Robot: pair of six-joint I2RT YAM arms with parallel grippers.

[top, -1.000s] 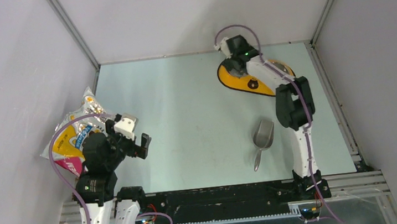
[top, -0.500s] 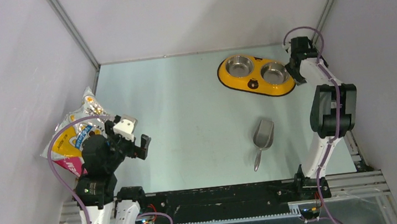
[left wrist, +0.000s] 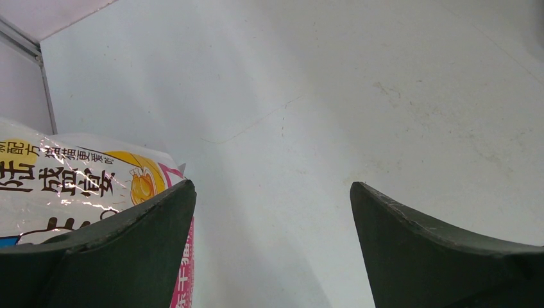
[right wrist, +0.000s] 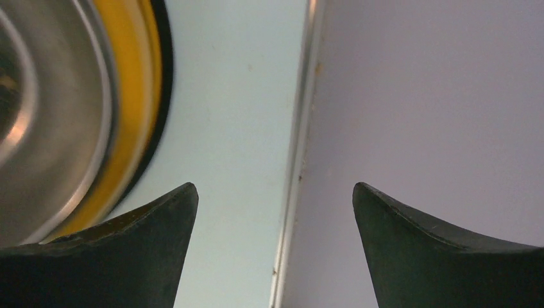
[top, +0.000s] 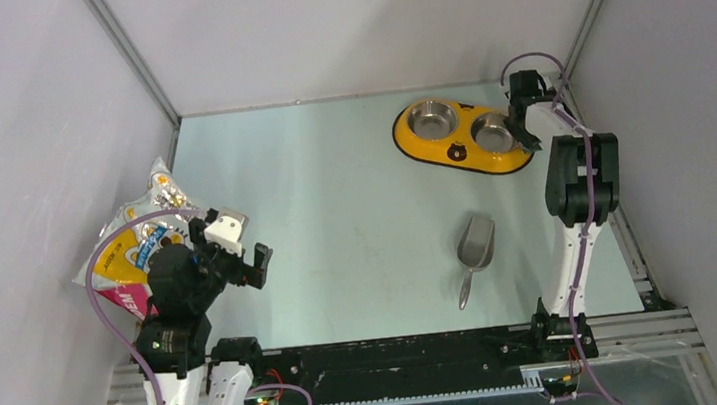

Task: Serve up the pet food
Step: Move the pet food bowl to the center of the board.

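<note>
- Near left, my left gripper [top: 237, 253] hangs over the table [top: 334, 195]. Its fingers are spread wide with only bare tabletop between them.
- The bag [top: 128, 249] lies just left of that gripper, pressed against the left wall. My left arm covers its near part. In the left wrist view its printed corner sits behind the left finger [left wrist: 115, 250].
- I can't see the food itself, only the bag that carries it.
- There is a wide stretch of open table from the bag across to the right side.
- The scoop [top: 473, 249] lies flat, near and right of middle, with its handle toward me. It is well apart from both grippers.
- My right arm stands tall along the right edge, between the scoop and the right wall.
- The feeder [top: 454, 153] sits far right, close to the far edge, and both steel bowls are in view from above.
- My right gripper [top: 525, 133] hovers at the feeder's right end with its fingers held wide and nothing in them.
- Its wrist view shows a blurred bowl rim [right wrist: 96, 115] on the left, then a thin strip of table and the wall rail in the gap, so room there is tight. I can't tell whether a finger touches the feeder.
</note>
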